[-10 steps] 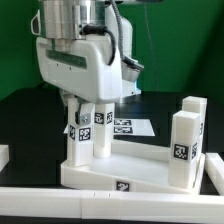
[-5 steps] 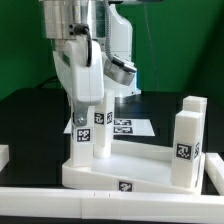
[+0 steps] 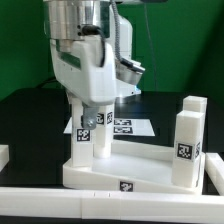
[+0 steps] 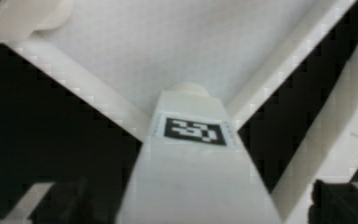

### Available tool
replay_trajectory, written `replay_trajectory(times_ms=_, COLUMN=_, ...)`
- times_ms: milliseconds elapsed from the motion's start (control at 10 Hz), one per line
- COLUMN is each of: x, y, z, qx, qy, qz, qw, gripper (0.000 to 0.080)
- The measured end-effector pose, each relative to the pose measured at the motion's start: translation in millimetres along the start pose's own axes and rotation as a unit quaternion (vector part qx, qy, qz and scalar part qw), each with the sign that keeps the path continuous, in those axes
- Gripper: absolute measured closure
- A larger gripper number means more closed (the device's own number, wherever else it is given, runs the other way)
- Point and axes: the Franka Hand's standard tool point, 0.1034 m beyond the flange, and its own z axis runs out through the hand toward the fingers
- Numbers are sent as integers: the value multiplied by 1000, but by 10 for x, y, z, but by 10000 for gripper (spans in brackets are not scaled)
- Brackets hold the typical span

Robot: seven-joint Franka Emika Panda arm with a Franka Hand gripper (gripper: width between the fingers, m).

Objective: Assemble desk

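Observation:
The white tabletop panel [image 3: 125, 165] lies on the black table with its sockets up. Two tagged white legs [image 3: 181, 148] stand in its corners on the exterior view's right. A third tagged leg [image 3: 88, 135] stands upright in the near corner on the exterior view's left. My gripper [image 3: 88, 108] is straight above it, around its top. In the wrist view the leg [image 4: 194, 140] rises from the panel's corner [image 4: 176, 50]. My dark fingers [image 4: 44, 205] show on either side, with a gap between each and the leg.
The marker board [image 3: 127, 127] lies flat behind the tabletop. A long white rail [image 3: 100, 205] runs along the front edge, and another rail piece [image 3: 3, 155] sits at the exterior view's left. A green backdrop stands behind the table.
My hand has turned about the upright leg: broad side toward the camera, then narrow side, now broad again. The leg stays in its corner socket.

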Motion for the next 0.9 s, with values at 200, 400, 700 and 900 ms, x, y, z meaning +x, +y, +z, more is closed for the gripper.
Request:
replay_trajectory(times_ms=200, x=-49, y=-21, z=-13, qx=0, qy=0, qz=-101, qw=995, gripper=158)
replay_trajectory(times_ms=400, x=-37, y=-7, z=-6, qx=-1, qy=0, qz=-177, qw=984, gripper=150)
replay_trajectory(times_ms=700, x=-34, y=-3, z=-3, qx=-2, qy=0, qz=-273, qw=962, gripper=150)
replay_trajectory(times_ms=900, x=-27, y=4, z=2, qx=-12, qy=8, qz=-372, qw=928, gripper=150)
